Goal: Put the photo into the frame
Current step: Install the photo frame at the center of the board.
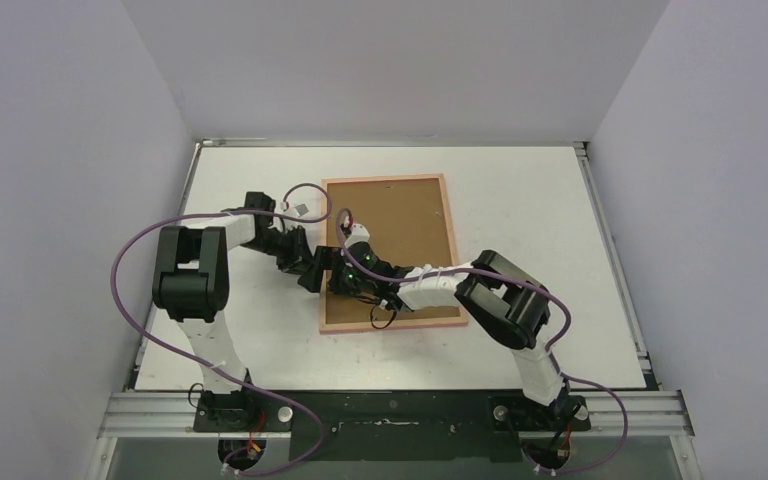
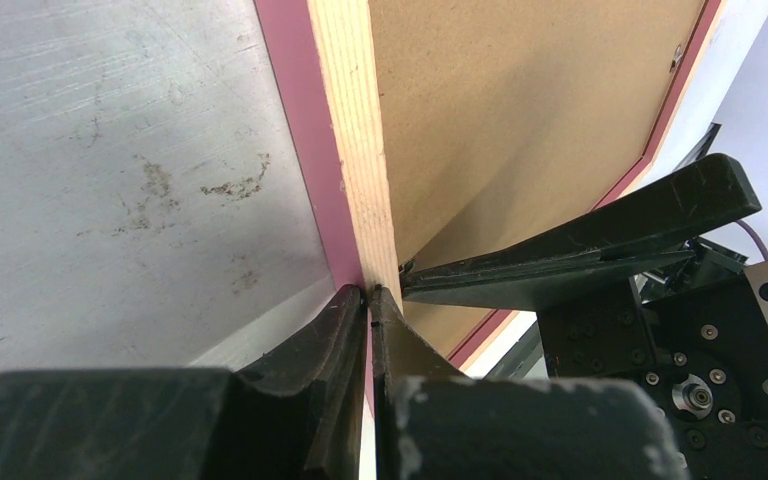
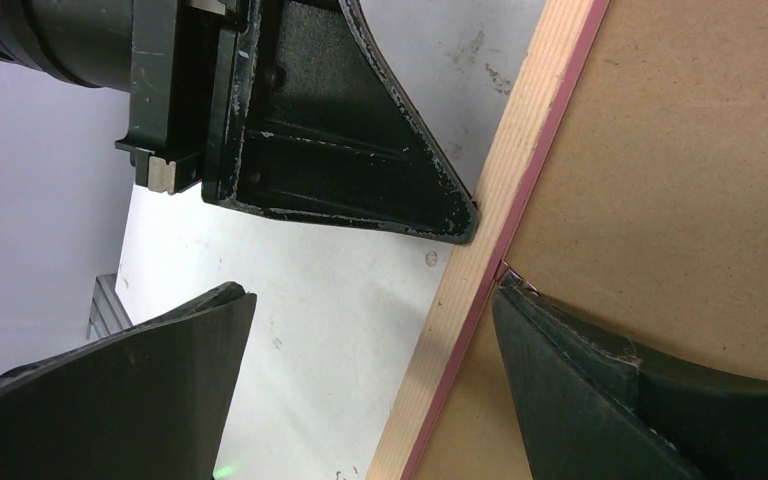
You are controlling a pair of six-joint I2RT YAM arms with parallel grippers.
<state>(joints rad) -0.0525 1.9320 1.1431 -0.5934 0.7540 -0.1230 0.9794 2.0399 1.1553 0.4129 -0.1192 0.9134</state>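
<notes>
The frame (image 1: 449, 250) lies face down on the table, its pale wood back up and a pink edge showing. A brown backing board (image 1: 400, 225) fills it, and the photo is hidden. My left gripper (image 1: 318, 268) is shut, and its joined tips (image 2: 370, 292) butt against the frame's left rail (image 2: 355, 130) without holding it. My right gripper (image 1: 334, 284) is open and straddles that same rail (image 3: 500, 200). One right finger (image 3: 580, 370) rests on the backing board (image 3: 680, 150) just inside the rail. The other finger (image 3: 160, 370) hangs over the bare table outside it.
Both arms meet at the frame's left rail, their fingers close together there; the left gripper (image 3: 360, 150) shows just ahead of the right one. White table (image 1: 550, 230) surrounds the frame, enclosed by pale walls. Purple cables (image 1: 130, 300) loop beside each arm.
</notes>
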